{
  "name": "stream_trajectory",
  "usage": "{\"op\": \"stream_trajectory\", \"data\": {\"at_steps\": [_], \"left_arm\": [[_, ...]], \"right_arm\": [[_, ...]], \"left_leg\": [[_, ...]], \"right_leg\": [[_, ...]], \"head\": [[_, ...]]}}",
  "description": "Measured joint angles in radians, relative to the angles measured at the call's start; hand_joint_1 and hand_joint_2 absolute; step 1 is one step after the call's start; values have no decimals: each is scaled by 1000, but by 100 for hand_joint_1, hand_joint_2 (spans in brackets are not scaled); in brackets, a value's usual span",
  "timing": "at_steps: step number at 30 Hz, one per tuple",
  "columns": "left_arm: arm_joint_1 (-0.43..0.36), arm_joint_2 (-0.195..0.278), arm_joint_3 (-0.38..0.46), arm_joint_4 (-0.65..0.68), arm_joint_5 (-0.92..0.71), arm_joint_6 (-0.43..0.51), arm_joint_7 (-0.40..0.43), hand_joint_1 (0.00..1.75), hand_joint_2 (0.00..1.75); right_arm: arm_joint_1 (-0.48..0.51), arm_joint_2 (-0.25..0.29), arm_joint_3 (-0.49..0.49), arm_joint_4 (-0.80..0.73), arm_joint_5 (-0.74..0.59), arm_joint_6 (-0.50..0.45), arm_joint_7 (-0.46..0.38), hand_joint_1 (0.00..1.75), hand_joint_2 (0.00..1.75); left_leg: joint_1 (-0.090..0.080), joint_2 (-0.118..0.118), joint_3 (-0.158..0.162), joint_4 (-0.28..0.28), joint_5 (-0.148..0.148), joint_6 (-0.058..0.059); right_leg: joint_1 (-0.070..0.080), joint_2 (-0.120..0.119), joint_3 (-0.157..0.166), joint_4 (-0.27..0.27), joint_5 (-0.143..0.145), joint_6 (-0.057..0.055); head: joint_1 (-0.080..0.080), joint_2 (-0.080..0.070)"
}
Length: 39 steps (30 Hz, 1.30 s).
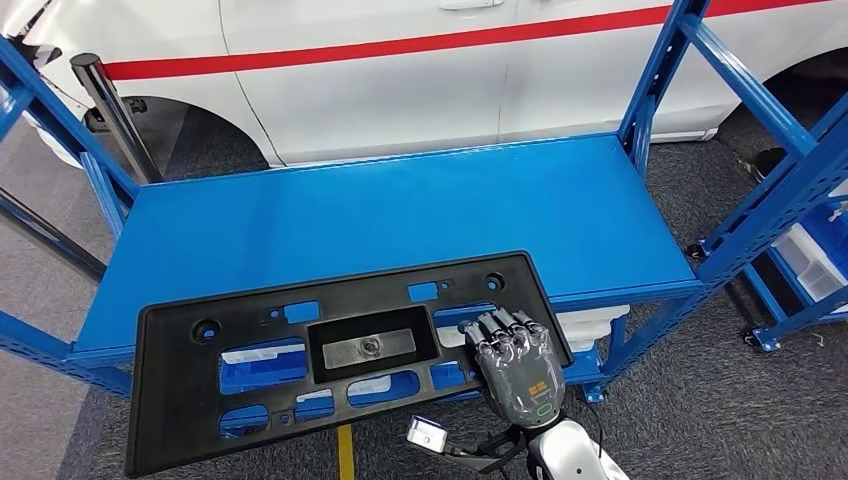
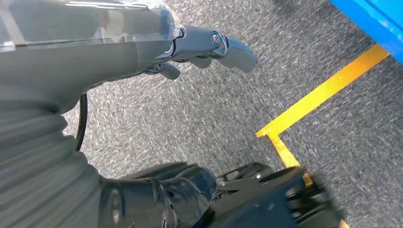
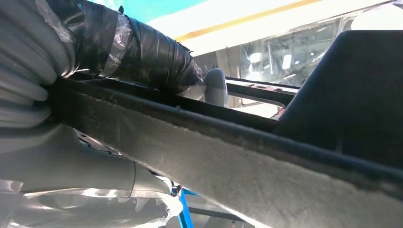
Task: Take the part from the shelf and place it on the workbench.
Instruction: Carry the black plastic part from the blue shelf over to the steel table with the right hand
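The part (image 1: 350, 300) is a wide, flat black plastic panel with several cut-outs and a rectangular recess in its middle. It is held tilted in the air in front of the blue shelf board (image 1: 400, 200), and much of it sticks out toward me. My right hand (image 1: 520, 365) grips its near right corner, fingers laid on top. In the right wrist view the panel's edge (image 3: 247, 161) runs between the taped thumb (image 3: 142, 52) above and the grey hand (image 3: 71, 166) below. My left hand (image 2: 209, 47) hangs over the grey floor and holds nothing.
Blue shelf uprights stand at the right (image 1: 770, 200) and the left (image 1: 60, 130). A white car with a red stripe (image 1: 400, 60) is parked behind the shelf. White bins (image 1: 815, 255) sit low at the right. A yellow floor line (image 2: 323, 90) runs under the shelf front.
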Motion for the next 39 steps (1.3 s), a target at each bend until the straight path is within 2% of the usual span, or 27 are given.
{"op": "stream_trajectory", "data": {"at_steps": [1, 2, 4, 6, 8, 10, 11, 12, 14, 15, 16, 17, 19, 21, 23, 25, 27, 29, 30, 31, 32, 33, 34, 36, 37, 39], "left_arm": [[0, 0, 0, 0, 0, 0, 0, 0, 175], [0, 0, 0, 0, 0, 0, -1, 0, 175], [-1, 0, 0, 0, 0, 0, -1, 0, 175], [-3, 1, 0, 0, 0, 0, -1, 0, 175], [-2, 2, 0, 0, 0, 0, 0, 0, 175], [-1, 1, -1, 0, 0, 0, 0, 0, 175], [-1, 1, -1, 0, 0, 0, 0, 0, 175], [-2, 1, -1, 0, 0, 0, 0, 0, 175], [-3, 1, -1, 0, 0, -1, 0, 0, 175], [-2, 0, -1, 0, 0, -1, 0, 0, 175], [-1, 0, -1, 0, 0, -1, 0, 0, 175], [0, 0, -1, 0, 0, -1, 0, 0, 175], [-1, -1, -1, 0, 0, -1, 1, 0, 175], [-1, -2, -1, 0, 1, -1, 1, 0, 175], [-1, -2, -1, 0, 1, -2, 1, 0, 175], [-1, -2, -1, 0, 1, -2, 1, 0, 175], [-2, -3, -1, 0, 1, -2, 1, 0, 175], [-1, -3, -1, 0, 1, -2, 1, 0, 175], [0, -3, -1, 0, 1, -2, 2, 0, 175], [1, -3, -1, 0, 1, -2, 2, 0, 175], [1, -3, -1, 0, 2, -2, 2, 0, 175], [1, -3, -1, 0, 2, -2, 2, 0, 175], [0, -3, -1, 0, 2, -2, 2, 0, 175], [-2, -2, -1, 0, 2, -1, 1, 0, 175], [-2, -2, -1, 0, 2, -1, 1, 0, 175], [-1, -2, -1, 0, 3, -1, 0, 0, 175]], "right_arm": [[0, 0, 0, 0, -1, 1, -1, 166, 175], [0, 0, 1, 0, -1, 1, -1, 166, 175], [-1, 0, 3, 0, -2, 1, -2, 166, 175], [-3, 0, 4, 0, -4, 1, -3, 166, 175], [-4, 0, 8, 0, -6, 1, -3, 166, 175], [-5, 0, 10, 0, -8, 1, -5, 166, 175], [-5, 0, 10, 0, -8, 2, -6, 166, 175], [-6, 0, 10, 0, -9, 2, -6, 166, 175], [-6, -1, 11, 0, -10, 2, -6, 166, 175], [-5, -1, 11, 0, -11, 2, -6, 166, 175], [-5, -1, 11, 1, -11, 2, -6, 166, 175], [-4, -1, 11, 1, -11, 2, -6, 166, 175], [-5, -2, 11, 1, -11, 2, -6, 166, 175], [-5, -2, 11, 1, -11, 2, -6, 166, 175], [-4, -2, 11, 0, -12, 2, -6, 166, 175], [-4, -1, 11, 0, -12, 2, -6, 166, 175], [-5, -1, 11, 0, -12, 2, -6, 166, 175], [-5, 0, 12, 0, -12, 2, -6, 166, 175], [-4, 0, 12, 0, -12, 2, -6, 166, 175], [-4, 0, 13, 0, -12, 2, -6, 166, 175], [-4, 0, 14, 0, -12, 2, -6, 166, 175], [-4, 0, 15, 0, -12, 2, -6, 166, 175], [-4, 0, 16, 0, -13, 2, -6, 166, 175], [-5, 0, 17, 0, -16, 3, -6, 166, 175], [-5, 0, 17, 0, -17, 3, -6, 166, 175], [-6, 0, 19, 0, -20, 4, -7, 166, 175]], "left_leg": [[0, 0, 1, 9, 5, 1], [0, 0, 20, -21, 27, 5], [-4, -1, 95, -154, 88, 20], [-11, -2, 143, -254, 116, 35], [-17, -3, 146, -274, 118, 42], [-12, -1, 152, -293, 132, 50], [-9, 0, 154, -303, 141, 55], [-7, 2, 155, -311, 149, 59], [-8, 4, 147, -310, 154, 63], [-9, 4, 143, -307, 155, 63], [-9, 5, 139, -303, 155, 63], [-8, 5, 136, -298, 155, 61], [-7, 4, 129, -283, 150, 56], [-10, 2, 119, -265, 143, 44], [-12, 2, 112, -259, 144, 32], [-10, 1, 107, -254, 139, 23], [-6, 1, 85, -201, 96, 12], [-2, 1, 37, -80, 24, 1], [0, 1, 15, -24, -1, -2], [1, 1, 7, 6, -8, -3], [1, 1, 18, -4, 5, -2], [1, 1, 49, -54, 34, 1], [0, 0, 91, -129, 66, 6], [-5, -1, 154, -251, 102, 17], [-9, -2, 165, -278, 106, 22], [-14, -2, 162, -286, 111, 30]], "right_leg": [[1, 0, -2, 0, 1, -1], [3, 0, -2, 0, 3, -1], [6, 0, 0, 0, 5, 1], [6, 0, -2, -1, 9, 8], [3, 0, -5, -6, 17, 20], [2, 0, -6, -5, 14, 32], [3, 0, -12, 13, -2, 36], [3, 1, -28, 52, -31, 38], [2, 2, -77, 170, -98, 43], [1, 3, -98, 221, -116, 46], [0, 2, -104, 242, -116, 49], [-1, 2, -93, 226, -98, 51], [-5, 2, -29, 110, -41, 51], [-3, 3, 14, 18, -13, 43], [3, 5, 14, 4, -10, 30], [1, 4, 11, 0, -2, 17], [-4, 2, 6, -6, 6, 5], [-3, 0, -3, -6, 12, -1], [-2, 0, -8, -6, 14, -2], [-1, -1, -12, -6, 18, -2], [-1, -1, -15, -6, 20, -1], [0, 0, -16, -6, 23, 0], [-1, 0, -17, -6, 25, 2], [0, 0, -18, -6, 31, 10], [-1, 0, -20, -7, 35, 16], [-2, -1, -20, -13, 44, 30]], "head": [[0, 0], [0, 0], [1, 0], [1, 0], [1, 0], [1, 0], [1, 0], [2, 0], [2, 0], [2, 0], [2, 0], [2, 0], [2, 0], [1, 0], [1, 0], [1, 0], [0, 0], [-1, 0], [-1, 0], [-1, 0], [-1, 0], [-1, 0], [-1, 0], [-1, 0], [0, 0], [0, 0]]}}
